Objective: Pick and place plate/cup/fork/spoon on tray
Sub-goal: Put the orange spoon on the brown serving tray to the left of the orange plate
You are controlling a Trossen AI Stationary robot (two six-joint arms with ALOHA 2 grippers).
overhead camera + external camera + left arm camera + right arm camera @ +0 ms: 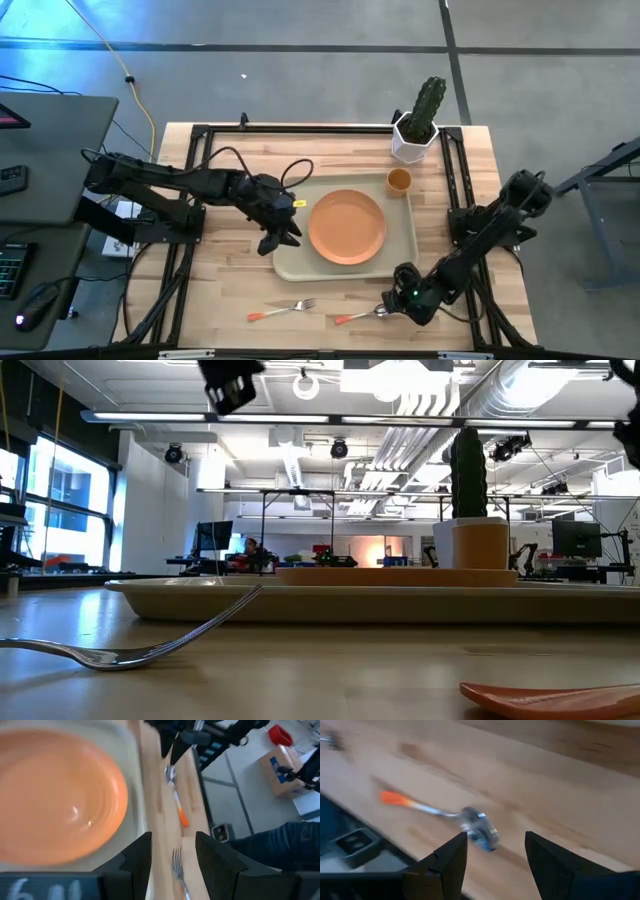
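**Spoon Could Skid Off the Table Edge**

Right gripper (492, 855) sits closest of all, its two dark fingers spread apart with nothing held between them. Just past those fingers lies the spoon (470, 825), flat on the wooden table (230, 280), with its shiny bowl toward the gripper and its orange-red handle pointing away.

From above, the spoon (362, 316) lies at about 6 o'clock from the plate (347, 226), near the front edge of the table. The right gripper (403, 297) is just beside the spoon's bowl. The fork (282, 309) lies off the tray too, at about 7 o'clock from the plate. The plate already rests on the beige tray (405, 250), and the cup (399, 180) stands in the tray's corner at about 1 o'clock from the plate.

The left gripper (283, 238) hangs over the tray's edge at 9 o'clock from the plate. Its fingers (137, 857) are open and hold nothing.

What could go wrong? I think the spoon is thin and flat, so the fingers may close on the table and miss it. A push from one finger could make the spoon slide or spin. It lies near the edge, so it might fall off. If it is grabbed by the round bowl, it may slip or tip.
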